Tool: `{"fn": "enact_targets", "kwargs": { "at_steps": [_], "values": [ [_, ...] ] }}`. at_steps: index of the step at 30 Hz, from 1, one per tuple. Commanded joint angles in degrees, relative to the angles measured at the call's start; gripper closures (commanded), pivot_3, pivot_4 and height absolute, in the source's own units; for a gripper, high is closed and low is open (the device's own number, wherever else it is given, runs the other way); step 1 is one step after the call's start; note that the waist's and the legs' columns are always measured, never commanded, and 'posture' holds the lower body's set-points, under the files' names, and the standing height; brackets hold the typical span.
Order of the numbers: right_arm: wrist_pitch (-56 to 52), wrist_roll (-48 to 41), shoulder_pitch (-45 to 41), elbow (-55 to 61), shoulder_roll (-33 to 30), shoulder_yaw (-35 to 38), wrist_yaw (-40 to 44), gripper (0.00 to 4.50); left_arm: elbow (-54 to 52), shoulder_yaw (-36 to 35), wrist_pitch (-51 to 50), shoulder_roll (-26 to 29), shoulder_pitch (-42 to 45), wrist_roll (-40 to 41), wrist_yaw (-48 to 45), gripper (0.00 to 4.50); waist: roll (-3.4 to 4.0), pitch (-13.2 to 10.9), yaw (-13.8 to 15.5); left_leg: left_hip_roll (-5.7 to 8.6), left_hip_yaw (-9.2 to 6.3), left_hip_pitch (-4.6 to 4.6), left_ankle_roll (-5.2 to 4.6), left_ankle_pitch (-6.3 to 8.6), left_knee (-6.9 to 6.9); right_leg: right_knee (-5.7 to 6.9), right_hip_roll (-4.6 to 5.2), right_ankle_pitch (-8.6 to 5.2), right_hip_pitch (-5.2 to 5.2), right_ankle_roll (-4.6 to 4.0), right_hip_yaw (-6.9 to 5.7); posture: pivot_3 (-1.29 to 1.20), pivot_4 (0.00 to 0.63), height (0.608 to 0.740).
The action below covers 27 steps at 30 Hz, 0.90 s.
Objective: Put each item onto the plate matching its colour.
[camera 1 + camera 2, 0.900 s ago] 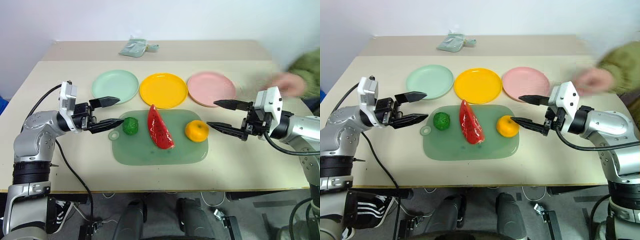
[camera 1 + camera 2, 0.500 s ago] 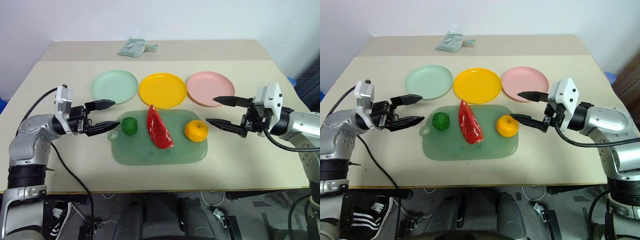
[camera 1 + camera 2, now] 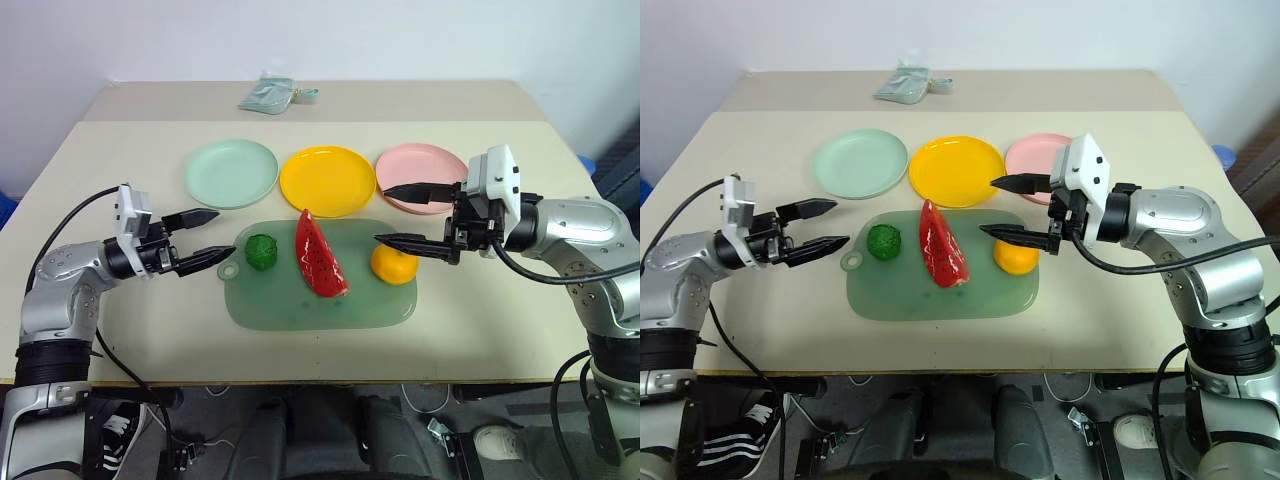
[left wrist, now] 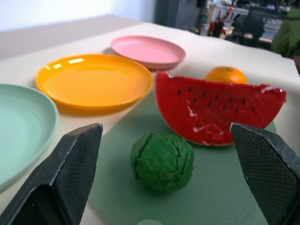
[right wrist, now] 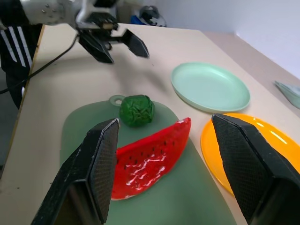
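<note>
On the pale green mat lie a bumpy dark green lump (image 3: 261,251), a red watermelon wedge (image 3: 318,255) and a round orange (image 3: 397,268). Behind the mat stand a mint green plate (image 3: 231,173), a yellow-orange plate (image 3: 327,180) and a pale pink plate (image 3: 425,165). My left gripper (image 3: 224,233) is open, level, just left of the lump and pointing at it. The right gripper (image 3: 381,214) is open and hovers above the orange, its near finger crossing the fruit's top. Nothing is held.
The cutting mat (image 3: 300,305) lies mid-table, near the front edge. A small grey-green pouch (image 3: 268,94) rests at the far back. Bare tabletop stretches to either side of the mat.
My right gripper has swung left, from beside the orange to over it. The left gripper has eased back a little to the left. A person's hand at the far right has gone.
</note>
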<state>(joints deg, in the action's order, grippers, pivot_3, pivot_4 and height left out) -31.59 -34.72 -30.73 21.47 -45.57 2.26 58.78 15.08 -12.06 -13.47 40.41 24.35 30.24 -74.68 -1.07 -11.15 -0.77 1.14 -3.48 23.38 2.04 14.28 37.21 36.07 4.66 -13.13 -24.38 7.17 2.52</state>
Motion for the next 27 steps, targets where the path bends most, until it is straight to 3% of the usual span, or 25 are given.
{"fn": "enact_targets", "kwargs": {
  "at_steps": [1,7,11,26,27],
  "values": [
    [-0.8,-0.9,-2.0,4.6,-0.1,-0.7,-0.4,1.28,2.0,0.2,2.9,-0.4,3.2,-1.0,-0.4,0.0,0.0,0.0,0.0,0.0,0.0,0.0,0.0,0.0,0.0,0.0,0.0,0.0,0.0,0.0,0.0,0.0,0.15,0.74],
    [-0.5,-0.7,-1.1,5.0,0.2,-0.6,-0.9,1.28,6.8,3.3,8.2,-4.4,5.4,-4.2,-0.8,0.0,0.0,0.0,0.1,0.02,0.02,0.01,0.0,0.0,0.03,-0.01,0.02,0.0,0.01,0.0,0.0,0.0,0.15,0.74],
    [-3.1,-3.4,-1.6,4.9,0.1,0.4,-0.9,0.03,8.9,5.2,10.5,-6.7,6.6,-5.7,-0.6,0.0,0.0,0.0,0.1,0.01,0.0,0.01,0.0,0.0,0.02,0.0,0.01,0.0,0.01,0.0,0.0,0.0,0.15,0.74],
    [-1.9,-1.1,1.6,8.6,-0.4,0.2,-4.2,0.03,21.6,12.0,21.9,-11.1,10.4,-15.6,0.5,0.0,-0.01,0.0,0.1,0.03,0.01,0.02,0.0,0.0,0.05,-0.01,0.01,0.01,0.01,0.01,0.0,0.0,0.15,0.74],
    [-2.0,-1.1,1.7,8.8,-0.4,0.2,-4.3,0.0,23.0,12.3,23.4,-11.4,10.6,-16.7,1.4,0.26,-0.01,0.0,0.1,0.02,0.02,0.02,0.0,0.0,0.05,0.0,0.01,0.01,0.01,0.01,0.0,0.0,0.15,0.74]
  ]
}}
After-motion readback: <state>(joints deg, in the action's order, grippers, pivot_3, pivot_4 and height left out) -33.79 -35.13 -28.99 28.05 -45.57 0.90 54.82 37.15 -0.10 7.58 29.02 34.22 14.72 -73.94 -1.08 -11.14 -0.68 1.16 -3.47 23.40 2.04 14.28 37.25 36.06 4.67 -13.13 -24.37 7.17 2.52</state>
